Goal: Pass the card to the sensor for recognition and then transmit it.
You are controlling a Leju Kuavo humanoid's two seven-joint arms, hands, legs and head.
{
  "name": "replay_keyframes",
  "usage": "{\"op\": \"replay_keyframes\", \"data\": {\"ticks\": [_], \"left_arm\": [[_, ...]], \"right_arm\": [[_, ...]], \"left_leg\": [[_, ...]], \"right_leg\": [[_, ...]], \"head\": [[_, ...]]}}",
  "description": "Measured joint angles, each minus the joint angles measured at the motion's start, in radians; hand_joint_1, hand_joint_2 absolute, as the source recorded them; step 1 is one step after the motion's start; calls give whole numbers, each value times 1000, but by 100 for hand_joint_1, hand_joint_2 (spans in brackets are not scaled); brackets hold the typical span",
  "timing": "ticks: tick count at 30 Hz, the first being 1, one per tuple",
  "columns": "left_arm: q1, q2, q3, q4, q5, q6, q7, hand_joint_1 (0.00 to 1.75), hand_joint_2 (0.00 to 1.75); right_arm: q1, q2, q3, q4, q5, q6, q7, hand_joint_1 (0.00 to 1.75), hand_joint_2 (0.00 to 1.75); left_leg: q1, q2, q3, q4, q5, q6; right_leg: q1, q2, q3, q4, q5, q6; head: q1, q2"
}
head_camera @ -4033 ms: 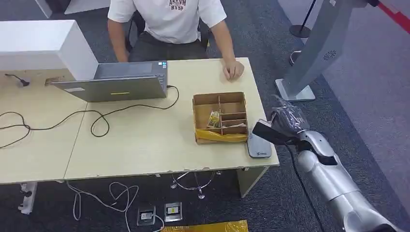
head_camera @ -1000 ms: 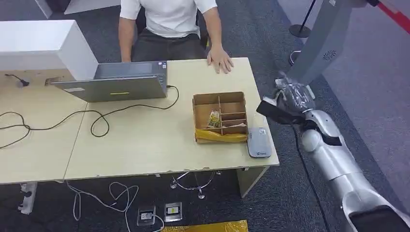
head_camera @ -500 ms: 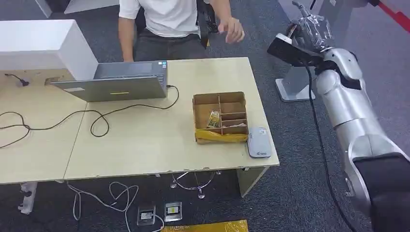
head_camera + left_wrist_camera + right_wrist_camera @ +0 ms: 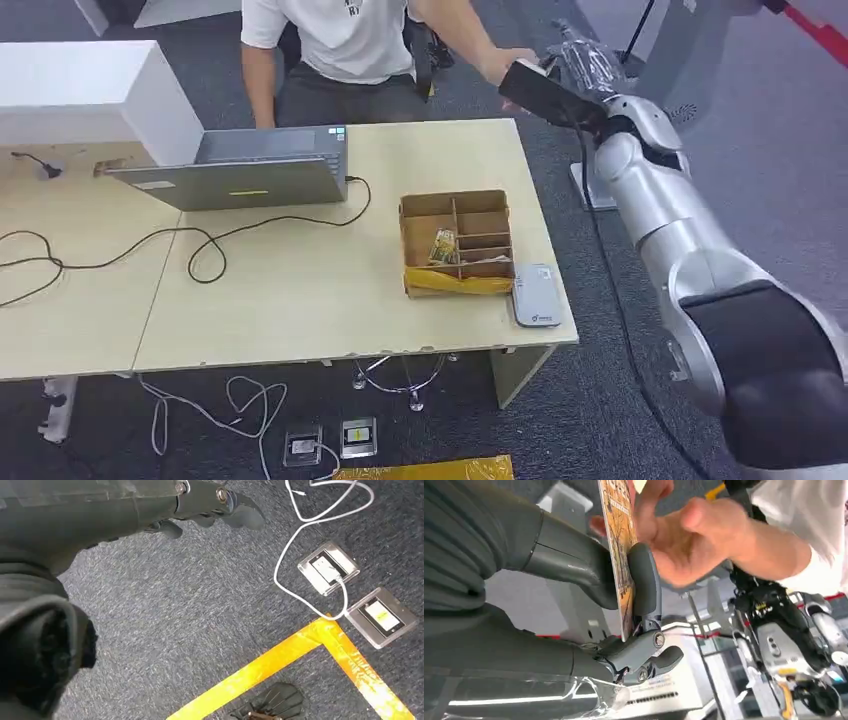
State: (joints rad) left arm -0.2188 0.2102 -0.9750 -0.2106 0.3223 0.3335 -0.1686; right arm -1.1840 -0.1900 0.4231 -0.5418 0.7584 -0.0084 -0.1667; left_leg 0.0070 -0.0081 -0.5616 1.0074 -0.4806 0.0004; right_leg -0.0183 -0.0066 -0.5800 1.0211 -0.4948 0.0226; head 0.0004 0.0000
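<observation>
Pinching an orange, printed card (image 4: 620,555) edge-on between right hand (image 4: 624,590) thumb and fingers (image 4: 644,580), raised beyond the bench (image 4: 300,290), a person's hand (image 4: 684,535) touching it; left hand (image 4: 210,510) fingers apart, holding nothing.

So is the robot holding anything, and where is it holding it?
Yes. The right hand pinches the card by its lower part between thumb and finger. The left hand holds nothing.

yellow tape (image 4: 280,660) on grey carpet (image 4: 190,605)

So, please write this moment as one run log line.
phase: handover | right hand: pinches card | person's hand: at card | left hand: idle
</observation>
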Motion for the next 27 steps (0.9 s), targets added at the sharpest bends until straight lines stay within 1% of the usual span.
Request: {"op": "replay_keyframes", "data": {"ticks": [7, 8, 9, 10, 11, 15, 21, 24, 27], "left_arm": [[-7, 4, -12, 0, -9, -9, 7, 0, 0], [-8, 4, -15, 0, -10, -9, 7, 0, 0], [-8, 4, -16, 0, -10, -9, 7, 0, 0], [-8, 4, -16, 0, -11, -9, 7, 0, 0], [-8, 5, -16, 0, -10, -9, 7, 0, 0], [-10, 5, -17, 0, -10, -9, 7, 0, 0], [-9, 5, -17, 0, -7, -9, 7, 0, 0], [-7, 4, -17, 0, 3, -7, 7, 0, 0], [-2, 3, -17, 0, 12, 0, 7, 0, 0]], "right_arm": [[-5, 37, 1, 60, 5, -16, 23, 175, 175], [-5, 39, 1, 69, 7, -21, 28, 162, 175], [-5, 42, 1, 75, 8, -23, 31, 56, 175], [-6, 44, 1, 80, 10, -25, 33, 9, 175], [-7, 45, 1, 87, 12, -26, 35, 0, 175], [-9, 53, 1, 105, 18, -33, 39, 0, 175], [-9, 65, 1, 122, 16, -64, 31, 0, 175], [-9, 74, 1, 130, -14, -88, -3, 0, 175], [-9, 78, 0, 132, -70, -103, -66, 0, 175]], "left_leg": [[0, 0, 0, 0, 0, 0], [0, 0, 0, 0, 0, 0], [0, 0, 0, 0, 0, 0], [0, 0, 0, 0, 0, 0], [0, 0, 0, 0, 0, 0], [0, 0, 0, 0, 0, 0], [0, 0, 0, 0, 0, 0], [0, 0, 0, 0, 0, 0], [0, 0, 0, 0, 0, 0]], "right_leg": [[0, 0, 0, 0, 0, 0], [0, 0, 0, 0, 0, 0], [0, 0, 0, 0, 0, 0], [0, 0, 0, 0, 0, 0], [0, 0, 0, 0, 0, 0], [0, 1, 0, 0, 0, 0], [0, 1, 0, 0, 0, 0], [0, 1, 0, 0, 0, 0], [0, 1, 0, 0, 0, 0]], "head": [[0, 0], [0, 0], [0, 0], [0, 0], [0, 0], [0, 0], [0, 0], [0, 0], [0, 0]]}}
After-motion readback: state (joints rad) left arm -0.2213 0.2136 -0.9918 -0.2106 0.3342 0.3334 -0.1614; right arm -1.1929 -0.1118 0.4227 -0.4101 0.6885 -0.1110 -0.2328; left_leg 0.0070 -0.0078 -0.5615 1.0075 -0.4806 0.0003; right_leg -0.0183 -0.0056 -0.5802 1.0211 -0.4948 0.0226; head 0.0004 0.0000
